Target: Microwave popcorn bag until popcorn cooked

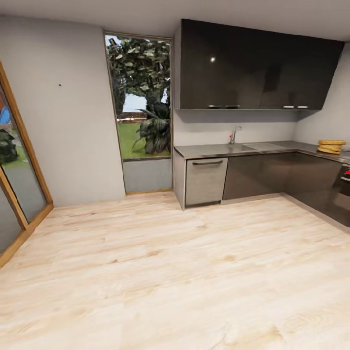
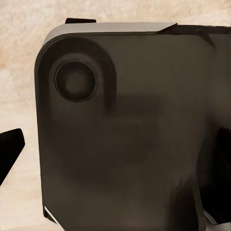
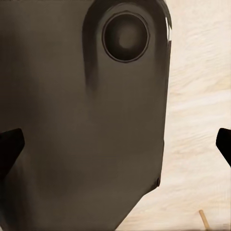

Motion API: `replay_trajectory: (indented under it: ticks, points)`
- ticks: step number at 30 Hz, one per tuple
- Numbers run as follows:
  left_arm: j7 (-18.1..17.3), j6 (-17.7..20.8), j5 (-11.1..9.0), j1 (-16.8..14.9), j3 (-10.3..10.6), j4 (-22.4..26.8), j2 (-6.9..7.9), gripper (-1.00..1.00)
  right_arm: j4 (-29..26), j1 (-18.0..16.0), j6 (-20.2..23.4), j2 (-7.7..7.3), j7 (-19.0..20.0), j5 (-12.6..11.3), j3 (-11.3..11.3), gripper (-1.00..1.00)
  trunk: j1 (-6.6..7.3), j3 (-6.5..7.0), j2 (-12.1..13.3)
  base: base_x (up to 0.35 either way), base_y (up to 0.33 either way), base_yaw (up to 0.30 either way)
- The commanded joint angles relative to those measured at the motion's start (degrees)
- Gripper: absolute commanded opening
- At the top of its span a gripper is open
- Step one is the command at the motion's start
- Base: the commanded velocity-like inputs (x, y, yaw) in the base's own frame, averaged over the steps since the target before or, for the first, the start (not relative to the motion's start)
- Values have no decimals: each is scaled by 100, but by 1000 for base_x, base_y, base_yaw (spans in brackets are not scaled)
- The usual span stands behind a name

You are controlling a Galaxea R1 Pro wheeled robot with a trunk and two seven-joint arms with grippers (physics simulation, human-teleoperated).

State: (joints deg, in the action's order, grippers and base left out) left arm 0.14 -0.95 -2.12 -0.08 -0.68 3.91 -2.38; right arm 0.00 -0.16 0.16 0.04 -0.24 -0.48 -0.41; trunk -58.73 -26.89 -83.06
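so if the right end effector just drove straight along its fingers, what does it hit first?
Most likely the robot's own dark base panel, which sits dead ahead between the fingertips, with the wood floor beyond. Depth is unclear from the wrist view.

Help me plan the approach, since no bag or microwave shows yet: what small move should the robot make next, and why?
Probably roll forward and turn right toward the countertop. It runs from the sink faucet rightward past a stack of yellowish flat items, on out of frame, with open wood floor between.
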Motion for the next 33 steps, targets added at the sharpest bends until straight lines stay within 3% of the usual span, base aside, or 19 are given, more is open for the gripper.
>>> replay_trajectory:
  ticks: [1,6,24,33]
  points:
    - [2,-10,-54,-1,-4,0,0,100,0,-2,2,-1,-2,-5,-3,100,0,-4,-2,0,0,-286]
    - [-5,-10,-229,-1,-3,-9,0,100,0,-2,2,-4,-4,-5,-3,100,0,-4,-2,0,0,-286]
    - [-16,-10,-236,-1,-2,57,-105,100,0,-2,2,-37,-4,-5,-3,100,0,-4,-2,5,0,-286]
    - [-23,-10,-226,-1,38,35,-98,100,0,-2,2,-39,-3,3,1,100,0,-4,-2,289,0,-286]
